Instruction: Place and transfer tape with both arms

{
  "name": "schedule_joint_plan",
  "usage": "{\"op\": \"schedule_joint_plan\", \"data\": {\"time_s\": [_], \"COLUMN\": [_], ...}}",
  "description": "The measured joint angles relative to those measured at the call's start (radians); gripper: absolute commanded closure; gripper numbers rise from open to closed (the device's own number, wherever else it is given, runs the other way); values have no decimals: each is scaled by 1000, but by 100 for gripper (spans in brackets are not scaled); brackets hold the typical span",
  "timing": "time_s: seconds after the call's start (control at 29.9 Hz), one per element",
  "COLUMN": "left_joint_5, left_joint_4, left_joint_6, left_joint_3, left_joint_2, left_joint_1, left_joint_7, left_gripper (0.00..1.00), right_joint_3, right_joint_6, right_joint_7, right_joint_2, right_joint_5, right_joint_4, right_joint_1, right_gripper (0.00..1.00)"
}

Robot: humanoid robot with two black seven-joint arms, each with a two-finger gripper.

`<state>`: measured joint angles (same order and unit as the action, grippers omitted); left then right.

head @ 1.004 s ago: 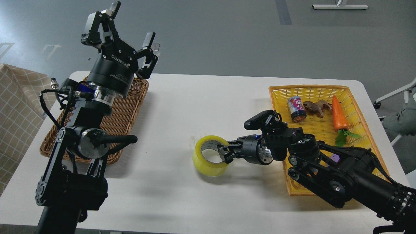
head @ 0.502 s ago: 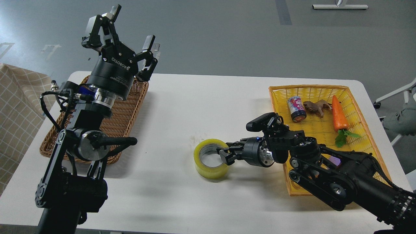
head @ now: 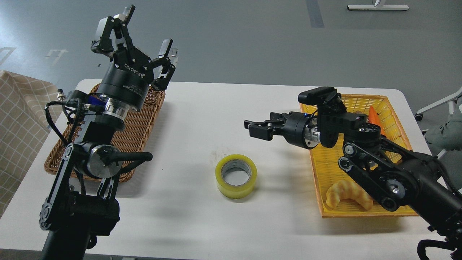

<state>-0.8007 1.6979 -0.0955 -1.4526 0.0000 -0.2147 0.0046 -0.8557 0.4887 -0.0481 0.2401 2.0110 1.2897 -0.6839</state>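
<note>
The tape (head: 235,176), a yellow roll with a grey-white core, lies flat on the white table (head: 216,108) near its middle. Nothing touches it. My right gripper (head: 253,129) hovers above and to the right of the tape, pointing left. Its fingers are open and empty. My left gripper (head: 146,28) is raised high over the far left of the table. Its fingers are spread wide and empty.
A brown wicker basket (head: 139,119) lies under my left arm. A yellow basket (head: 361,99) at the right holds a croissant (head: 348,195) and a carrot (head: 374,116), partly hidden by my right arm. A checked cloth (head: 18,119) hangs at the left.
My right gripper let go of the tape's wall, then rose and drew back to the right. The tape stays flat on the table. The left arm hardly moved.
</note>
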Motion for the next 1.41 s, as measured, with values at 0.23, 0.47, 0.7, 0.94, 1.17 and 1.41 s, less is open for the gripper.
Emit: {"op": "schedule_joint_plan", "data": {"time_s": [0.23,0.47,0.7,0.94,1.17,1.41], "left_joint_5": [0,-3,-4,-2,0,4], "left_joint_4": [-2,-6,-6,-7,-7,-8], "left_joint_6": [1,-2,-6,-6,-6,-7], "left_joint_3": [5,18,23,22,20,17], "left_joint_2": [0,0,0,0,0,0], "left_joint_1": [1,0,-9,-5,-3,2], "left_joint_7": [0,6,12,6,0,0], "left_gripper": [2,2,2,2,2,2], "right_joint_3": [-258,-431,-612,-768,-808,-809], "right_joint_6": [0,0,-10,-13,-43,-75], "right_joint_7": [-14,-67,-76,-76,-65,-61], "right_joint_2": [64,88,43,-90,-158,-190], "right_joint_5": [-26,-342,-730,-921,-1084,-1112], "right_joint_4": [85,201,225,249,316,378], "right_joint_1": [95,192,232,276,316,355], "right_gripper": [0,0,0,0,0,0]}}
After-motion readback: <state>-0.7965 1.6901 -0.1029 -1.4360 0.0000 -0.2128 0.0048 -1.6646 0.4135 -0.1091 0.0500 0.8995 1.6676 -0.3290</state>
